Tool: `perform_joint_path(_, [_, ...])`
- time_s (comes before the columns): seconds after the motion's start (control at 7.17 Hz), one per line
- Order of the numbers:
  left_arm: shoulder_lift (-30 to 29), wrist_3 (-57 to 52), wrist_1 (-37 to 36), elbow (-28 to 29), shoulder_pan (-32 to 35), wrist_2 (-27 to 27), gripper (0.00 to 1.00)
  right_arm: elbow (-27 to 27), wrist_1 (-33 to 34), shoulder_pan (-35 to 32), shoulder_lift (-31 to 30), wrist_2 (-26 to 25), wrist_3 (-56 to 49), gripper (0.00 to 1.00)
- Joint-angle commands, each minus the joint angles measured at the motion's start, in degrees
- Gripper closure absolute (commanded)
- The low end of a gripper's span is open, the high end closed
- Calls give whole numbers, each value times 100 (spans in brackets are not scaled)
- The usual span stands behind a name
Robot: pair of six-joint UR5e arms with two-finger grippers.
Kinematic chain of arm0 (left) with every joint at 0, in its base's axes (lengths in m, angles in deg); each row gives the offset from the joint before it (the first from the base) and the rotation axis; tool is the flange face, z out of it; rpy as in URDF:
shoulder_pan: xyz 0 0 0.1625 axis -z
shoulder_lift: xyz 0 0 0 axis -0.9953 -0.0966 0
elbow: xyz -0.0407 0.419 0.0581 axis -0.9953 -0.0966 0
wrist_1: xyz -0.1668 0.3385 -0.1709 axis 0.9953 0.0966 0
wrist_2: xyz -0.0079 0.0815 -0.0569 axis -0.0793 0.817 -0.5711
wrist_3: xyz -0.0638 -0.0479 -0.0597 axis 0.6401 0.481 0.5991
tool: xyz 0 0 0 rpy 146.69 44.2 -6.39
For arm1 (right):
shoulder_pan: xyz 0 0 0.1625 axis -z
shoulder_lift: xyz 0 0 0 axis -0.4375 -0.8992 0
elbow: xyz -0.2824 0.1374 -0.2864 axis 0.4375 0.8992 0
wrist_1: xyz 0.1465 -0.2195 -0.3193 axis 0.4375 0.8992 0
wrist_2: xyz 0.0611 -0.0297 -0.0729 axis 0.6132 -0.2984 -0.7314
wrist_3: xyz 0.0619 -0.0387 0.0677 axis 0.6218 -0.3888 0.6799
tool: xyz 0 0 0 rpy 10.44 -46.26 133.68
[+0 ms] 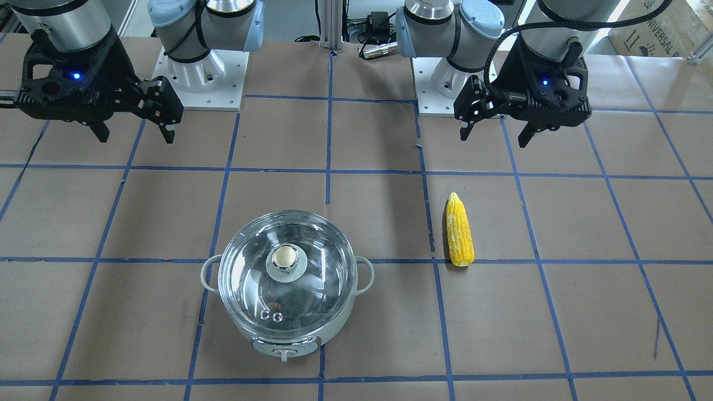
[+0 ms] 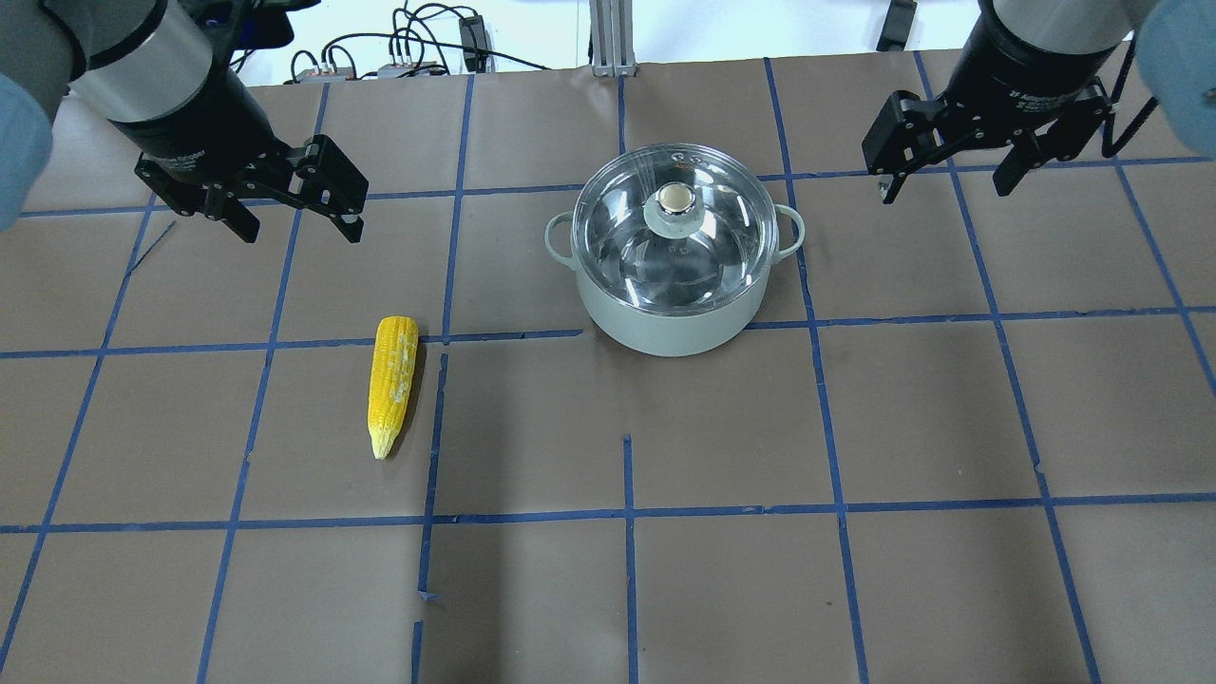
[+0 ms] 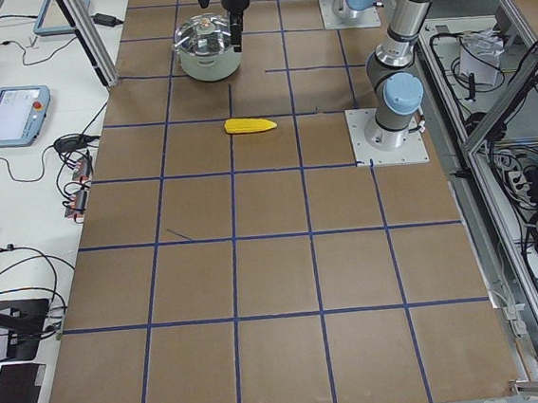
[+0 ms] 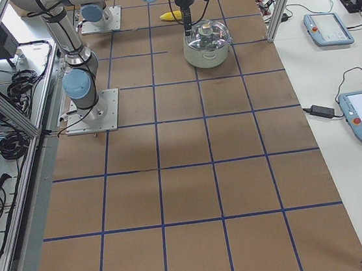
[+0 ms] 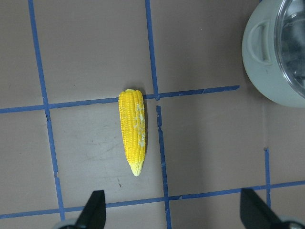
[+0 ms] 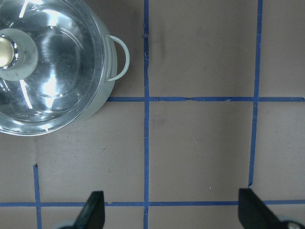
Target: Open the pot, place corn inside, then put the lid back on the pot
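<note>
The pot (image 2: 670, 328) is shown with a smooth, pale-green body of satin sheen and a mirror-bright steel interior, seen through the lid (image 2: 622, 237) of clear, glossy glass, whose polished steel knob (image 2: 675, 197) is capped by a matt beige disc. The corn (image 2: 393, 380) is rendered in a yellow, faintly glossy material with a ribbed, kernelled surface, whitened in patches. The bench (image 2: 855, 589) is surfaced from edge to edge with matt brown paper gridded by blue tape (image 2: 627, 513), while the left gripper (image 2: 301, 231) and right gripper (image 2: 945, 190) are formed in matt black plastic below brushed-metal wrist housings (image 2: 142, 57).

"UNIVERSAL" on cardboard box (image 1: 670, 32)
</note>
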Motion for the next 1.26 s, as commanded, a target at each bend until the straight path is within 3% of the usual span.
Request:
perform_joint_path(0.0, [22, -4, -33, -112, -13, -3, 0, 0, 0, 0, 0, 0, -3, 0])
perform_joint_path(0.56, [31, 5, -42, -95, -13, -20, 0, 9, 87, -166, 9, -9, 15, 0])
perform_joint_path(1.12, [22, 22, -16, -121, 5, -29, 0, 87, 1045, -1106, 657, -27, 208, 0])
